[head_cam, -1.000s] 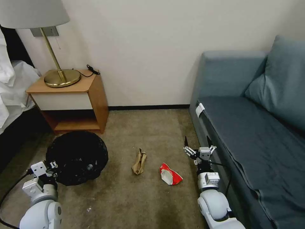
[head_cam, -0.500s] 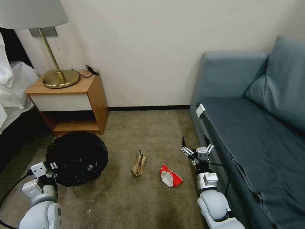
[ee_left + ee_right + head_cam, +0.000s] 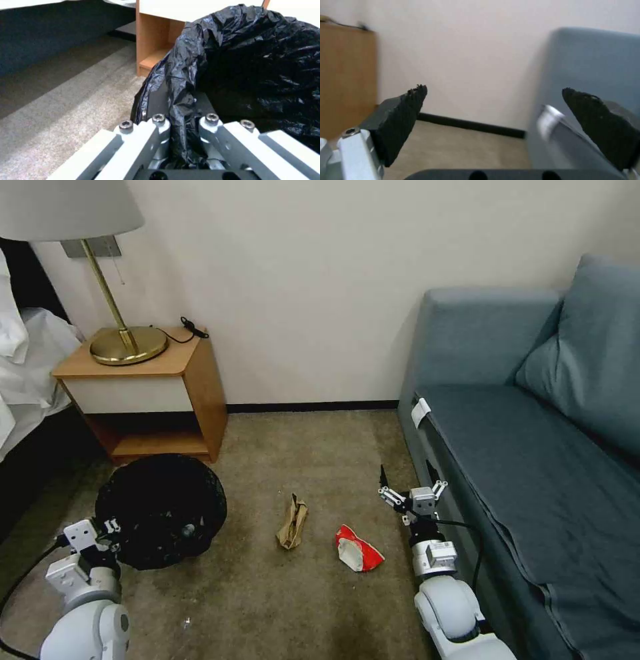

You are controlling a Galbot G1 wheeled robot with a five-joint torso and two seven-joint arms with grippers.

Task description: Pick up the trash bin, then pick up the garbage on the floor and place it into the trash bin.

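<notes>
Item one, my left gripper [image 3: 113,528]: low at my left side, jaws pinched together on the bag-covered rim of the bin [image 3: 160,510]; in the left wrist view the crinkled black liner [image 3: 253,62] is squeezed between the two fingers [image 3: 156,132], and the bin's mouth opens just beyond them. Item two, bin: held at the near rim, tilted so the black-lined mouth faces me, directly ahead of the left gripper and just in front of the nightstand [image 3: 150,393]. Item three, my right gripper [image 3: 408,481]: raised above the carpet [image 3: 307,460] close beside the sofa [image 3: 520,447], jaws spread wide, nothing between them; the right wrist view shows both black fingertips [image 3: 403,117] far apart with the wall and sofa arm beyond. Item four, garbage on the floor: a red-and-white carton [image 3: 358,547] lies just to the left of the right gripper and slightly nearer me; a tan-brown scrap [image 3: 292,521] lies further left again, between the carton and the bin, touching neither. I cannot tell what sits inside the bin.
</notes>
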